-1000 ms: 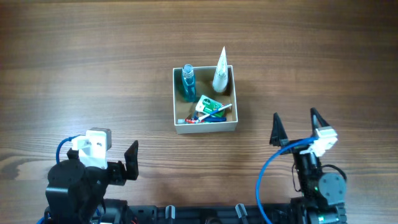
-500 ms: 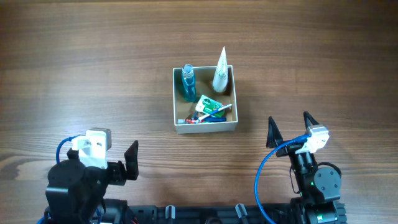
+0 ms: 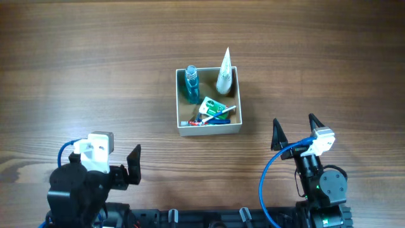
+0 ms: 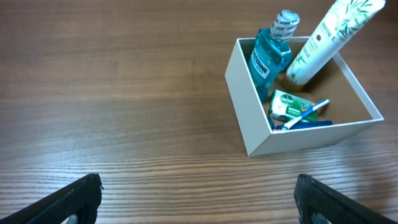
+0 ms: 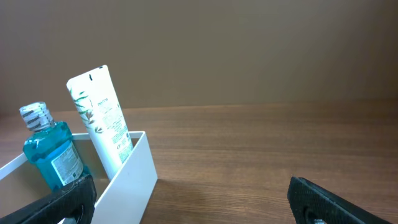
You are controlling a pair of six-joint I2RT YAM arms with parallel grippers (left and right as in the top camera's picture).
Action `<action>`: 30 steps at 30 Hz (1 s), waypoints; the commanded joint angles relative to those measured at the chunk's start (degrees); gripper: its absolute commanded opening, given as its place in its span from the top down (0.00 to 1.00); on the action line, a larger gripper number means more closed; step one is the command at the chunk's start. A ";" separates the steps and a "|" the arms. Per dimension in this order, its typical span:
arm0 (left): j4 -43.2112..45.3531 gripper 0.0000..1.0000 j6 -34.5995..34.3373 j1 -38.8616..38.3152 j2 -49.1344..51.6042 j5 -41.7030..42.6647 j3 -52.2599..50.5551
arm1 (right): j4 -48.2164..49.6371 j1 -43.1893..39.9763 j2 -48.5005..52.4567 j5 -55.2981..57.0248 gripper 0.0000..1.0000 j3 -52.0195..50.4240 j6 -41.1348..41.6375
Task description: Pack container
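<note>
The container point(image 3: 209, 131) is a small square white-walled box with a tan inside, at the table's middle. In it stand a blue mouthwash bottle point(image 3: 190, 83) and a white tube point(image 3: 224, 73); a green packet point(image 3: 211, 106) and a toothbrush point(image 3: 214, 116) lie on its floor. It also shows in the left wrist view point(image 4: 249, 93) and the right wrist view point(image 5: 134, 174). My left gripper point(image 3: 126, 166) is open and empty at the near left, far from the box. My right gripper point(image 3: 295, 132) is open and empty at the near right, just right of the box.
The wooden table point(image 3: 95, 63) spreads around the box. Both arm bases sit at the near edge, with blue cables point(image 3: 269, 177) looping by them.
The right arm drew back slightly toward the near edge and left a second ago, then held still. The left arm and the box contents have not moved.
</note>
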 commanded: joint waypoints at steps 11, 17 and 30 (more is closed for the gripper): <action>46.86 0.00 -0.17 0.61 -19.32 1.20 -40.96 | 0.15 -0.31 -0.35 -0.68 0.00 -0.04 1.03; 55.10 0.00 0.11 0.87 -20.50 -0.66 -45.33 | 0.15 -0.31 -0.35 -0.68 0.00 -0.04 1.03; 55.04 0.00 -1.88 0.83 -20.50 -0.81 -45.33 | 0.15 -0.31 -0.35 -0.68 0.00 -0.04 1.03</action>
